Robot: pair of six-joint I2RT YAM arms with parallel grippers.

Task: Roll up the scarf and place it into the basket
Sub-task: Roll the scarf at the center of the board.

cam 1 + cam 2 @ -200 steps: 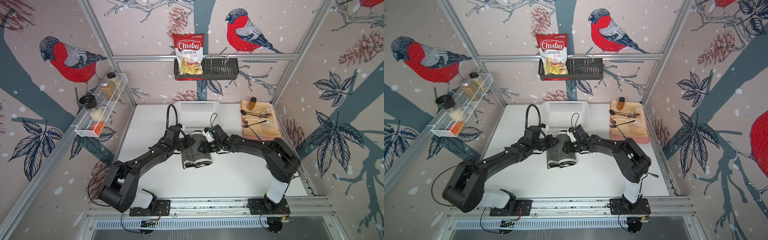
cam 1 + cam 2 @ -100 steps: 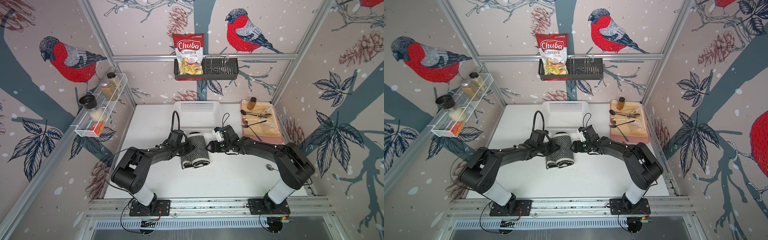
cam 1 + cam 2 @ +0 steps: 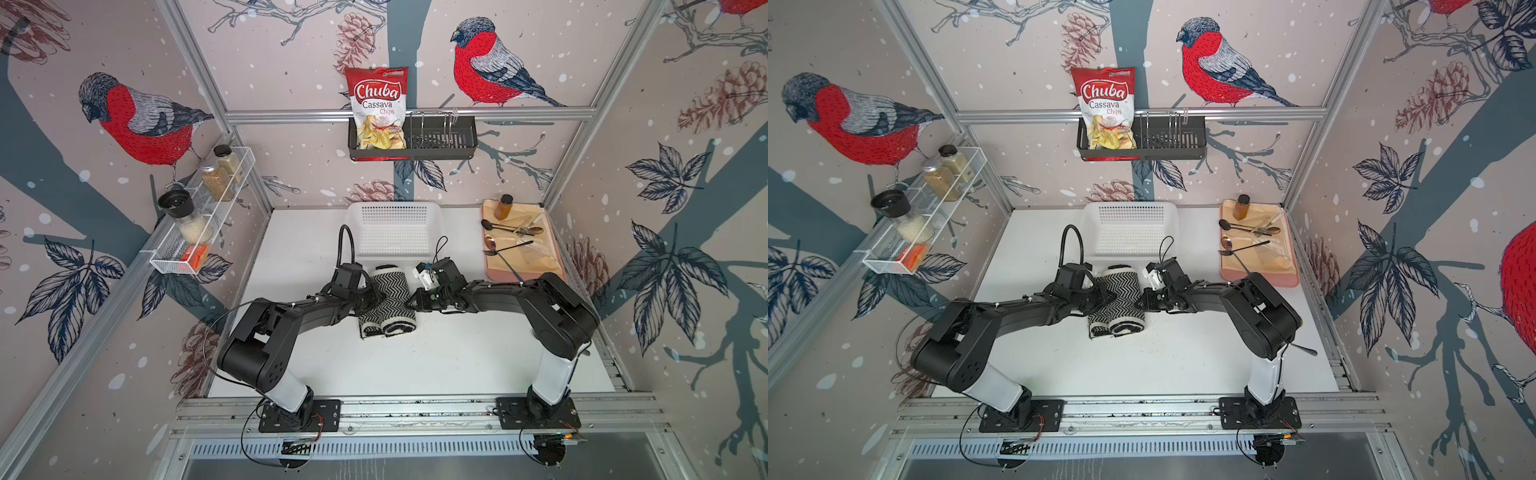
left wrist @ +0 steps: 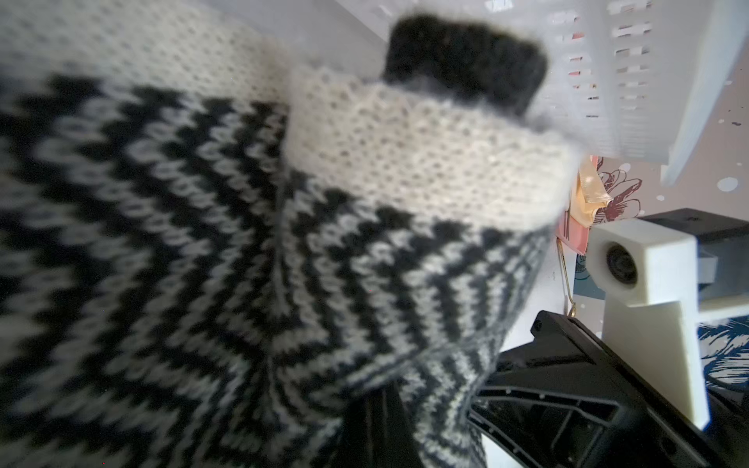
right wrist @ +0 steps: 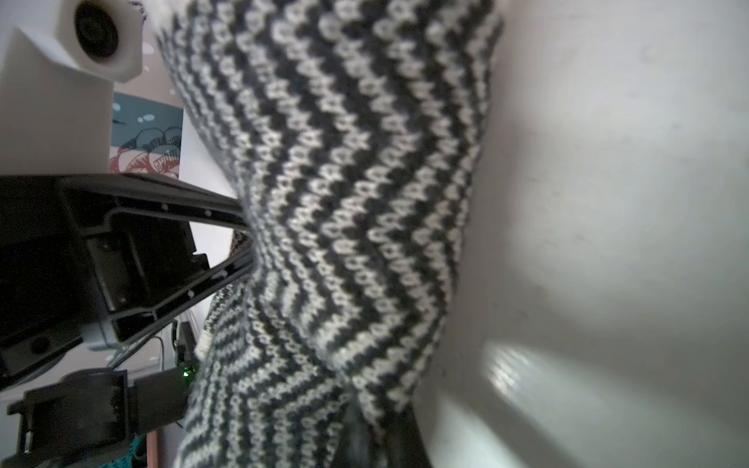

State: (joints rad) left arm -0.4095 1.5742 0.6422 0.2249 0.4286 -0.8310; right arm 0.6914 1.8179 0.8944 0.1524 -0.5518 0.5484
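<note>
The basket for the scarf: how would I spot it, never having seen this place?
Find the white table and look to its back edge, below the black rack with the chips bag. The basket stands there, behind the rolled scarf. It is the only white plastic tub with grid holes standing on the table; the mesh shelf hangs on a side wall.

Scarf: black-and-white knitted scarf (image 3: 388, 297); herringbone zigzag outward, cream and black bands at both ends; rolled into a two-lobed bundle; lay flat

Basket: white rectangular perforated plastic basket (image 3: 394, 232); upright; just behind the scarf's far end
</note>
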